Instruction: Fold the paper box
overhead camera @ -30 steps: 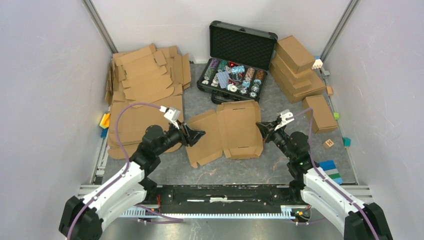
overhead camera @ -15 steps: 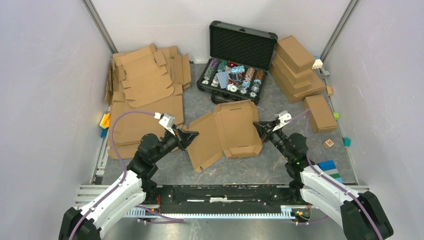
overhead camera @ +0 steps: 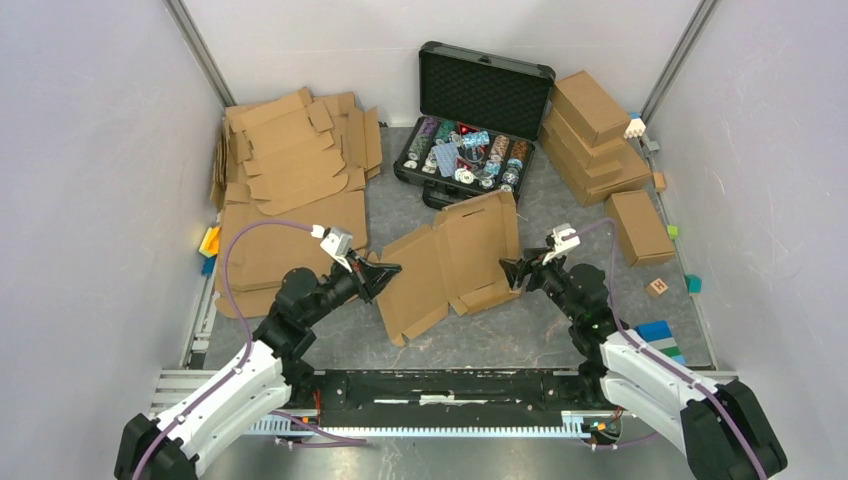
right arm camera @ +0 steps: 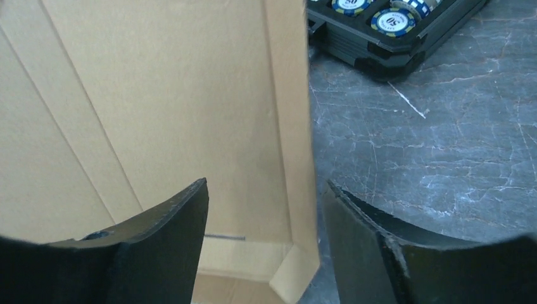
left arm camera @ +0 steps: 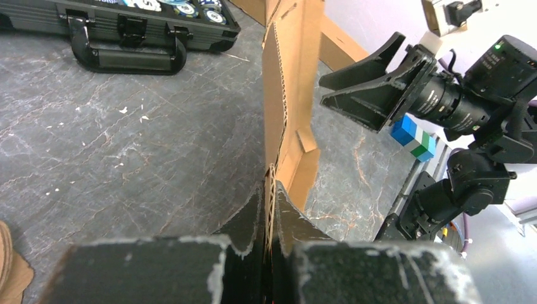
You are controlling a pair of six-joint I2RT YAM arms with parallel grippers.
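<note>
The paper box [overhead camera: 462,252] is a brown cardboard blank in the middle of the table, part-lifted, with its right panel tilted up. My left gripper [overhead camera: 392,270] is shut on its left edge. In the left wrist view the corrugated edge [left arm camera: 286,76] runs straight up from between the clamped jaws of that gripper [left arm camera: 270,190]. My right gripper [overhead camera: 511,270] stands open at the blank's right side. In the right wrist view the blank's inner face [right arm camera: 158,95] and its narrow side flap [right arm camera: 292,126] lie ahead of this gripper [right arm camera: 266,199], apart from both fingers [right arm camera: 164,240].
A pile of flat blanks [overhead camera: 290,165] lies at the back left. An open black case of poker chips [overhead camera: 470,120] stands at the back, with finished brown boxes [overhead camera: 595,135] stacked to its right and one [overhead camera: 640,225] alone. Coloured blocks [overhead camera: 662,335] lie at the right edge.
My left gripper closed on the blank's left edge. My right gripper opened, let go of the right edge and moved down slightly. The blank's right panel tilted up.
</note>
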